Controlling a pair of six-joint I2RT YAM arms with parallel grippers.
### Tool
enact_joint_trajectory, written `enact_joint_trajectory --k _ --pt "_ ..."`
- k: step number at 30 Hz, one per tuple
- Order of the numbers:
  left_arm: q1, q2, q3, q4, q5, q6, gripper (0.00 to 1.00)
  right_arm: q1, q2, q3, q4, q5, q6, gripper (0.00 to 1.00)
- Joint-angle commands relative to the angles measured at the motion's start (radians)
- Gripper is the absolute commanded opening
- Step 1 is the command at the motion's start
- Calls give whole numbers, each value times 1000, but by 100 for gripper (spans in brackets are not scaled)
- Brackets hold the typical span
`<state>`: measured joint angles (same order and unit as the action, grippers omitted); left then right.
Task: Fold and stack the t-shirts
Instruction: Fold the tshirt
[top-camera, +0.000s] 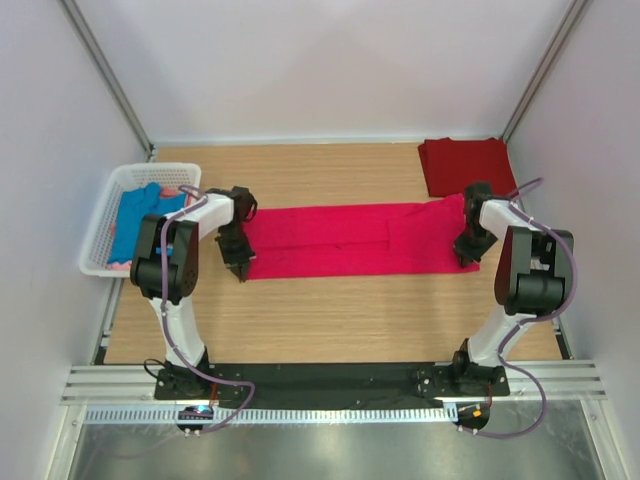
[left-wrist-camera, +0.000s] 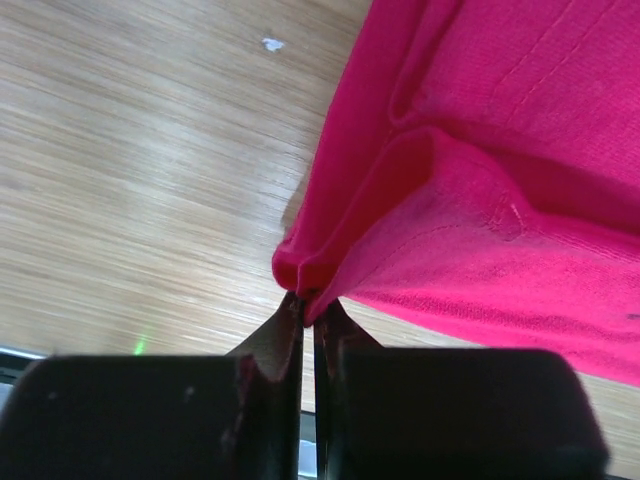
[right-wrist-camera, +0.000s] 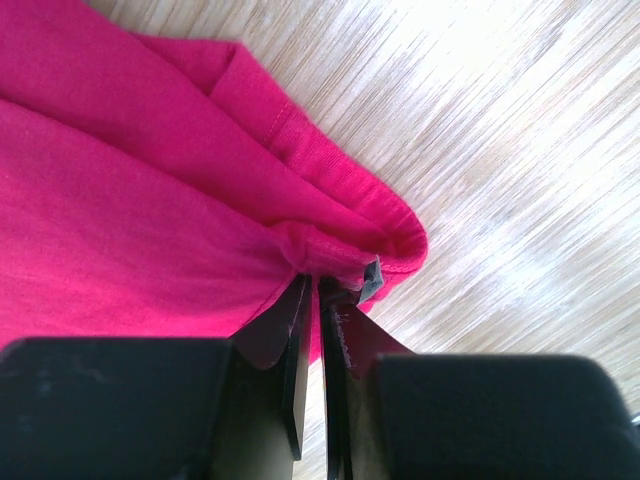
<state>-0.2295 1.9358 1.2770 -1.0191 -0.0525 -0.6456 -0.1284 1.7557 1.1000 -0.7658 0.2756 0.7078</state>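
Basket (top-camera: 97, 240) far left: blue t-shirt (top-camera: 135, 220) inside. Left gripper (top-camera: 238, 266) clenched on near-left corner of pinkish-red t-shirt (top-camera: 350, 240), a long folded strip across table (top-camera: 330, 310). Right gripper (top-camera: 466, 254) pinching its near-right corner. Darker red t-shirt (top-camera: 465, 165) folded, far right.

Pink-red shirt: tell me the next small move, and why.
Probably let go of both near corners together, leaving the shirt flat on the table. The left end effector is shut on the left corner of the shirt and the right end effector on the right one, with the shirt lying flat as a long strip between them.
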Motion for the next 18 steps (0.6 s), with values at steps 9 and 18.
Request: enact_joint_trajectory --k 9,18 --pt "10 -7 35 -147 -109 -35 40 -5 -36 27 -6 -10 -38 19" --pt "1 -50 206 -205 -152 -26 49 -5 -88 126 -104 -44 61 36"
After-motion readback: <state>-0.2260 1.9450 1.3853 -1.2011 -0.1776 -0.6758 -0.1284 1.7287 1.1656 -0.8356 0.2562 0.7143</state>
